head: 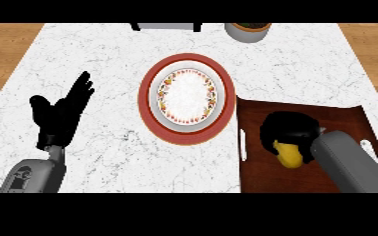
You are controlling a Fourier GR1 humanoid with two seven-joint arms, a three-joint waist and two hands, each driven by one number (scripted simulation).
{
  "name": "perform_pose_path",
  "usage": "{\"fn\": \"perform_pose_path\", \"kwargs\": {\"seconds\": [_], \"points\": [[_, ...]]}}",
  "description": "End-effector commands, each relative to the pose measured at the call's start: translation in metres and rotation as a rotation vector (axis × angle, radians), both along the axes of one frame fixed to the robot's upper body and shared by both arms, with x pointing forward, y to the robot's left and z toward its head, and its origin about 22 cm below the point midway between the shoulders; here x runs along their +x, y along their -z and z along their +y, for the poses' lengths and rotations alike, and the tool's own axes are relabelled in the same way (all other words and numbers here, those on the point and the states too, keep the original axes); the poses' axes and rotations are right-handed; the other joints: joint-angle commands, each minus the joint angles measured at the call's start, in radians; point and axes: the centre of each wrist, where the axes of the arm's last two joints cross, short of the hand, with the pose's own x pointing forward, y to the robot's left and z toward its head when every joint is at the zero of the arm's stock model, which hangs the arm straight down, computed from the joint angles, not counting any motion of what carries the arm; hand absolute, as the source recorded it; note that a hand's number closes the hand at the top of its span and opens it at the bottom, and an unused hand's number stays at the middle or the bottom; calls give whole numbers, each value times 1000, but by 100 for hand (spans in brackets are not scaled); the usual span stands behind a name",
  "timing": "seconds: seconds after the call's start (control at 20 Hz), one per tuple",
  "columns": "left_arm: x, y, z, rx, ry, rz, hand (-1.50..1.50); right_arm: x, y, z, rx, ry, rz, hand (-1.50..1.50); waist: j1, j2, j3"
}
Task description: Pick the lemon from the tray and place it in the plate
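A yellow lemon (289, 155) lies on the dark brown tray (258, 180) at the lower right. My right hand (289, 125) is curled over it from above, fingers wrapped round its upper part, so only the lower half of the lemon shows. The plate (187, 60), red-rimmed with a white middle and a flowered band, sits on the white marble counter left of the tray, with nothing on it. My left hand (60, 112) rests open at the left, fingers straight and pointing up.
A grey pot (248, 31) with dark contents stands at the counter's back edge, right of centre. A dark-legged grey object (166, 26) is at the back middle. Bare wooden floor shows past the counter's left and right edges.
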Motion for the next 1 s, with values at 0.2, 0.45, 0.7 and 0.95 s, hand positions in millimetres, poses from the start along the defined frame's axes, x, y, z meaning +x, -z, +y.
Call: {"fn": "perform_pose_path", "kwargs": {"seconds": [0.2, 0.45, 0.7, 0.95], "points": [[-8, 9, 13, 7, -48, 9, 0, -46, -19, 128, 528, -342, -18, 150, -49, 2, 19], [-2, -6, 14, 19, -64, -15, 0, -64, -76, 131, 705, -172, -63, 150, -46, 7, 20], [0, 8, 8, 7, -33, -1, 0, -70, -100, 131, 654, -35, 46, 150, -20, 18, 20], [-3, 12, 2, 3, -15, -26, 0, -28, -106, 147, 650, 83, 114, 150, -7, 20, 20]]}}
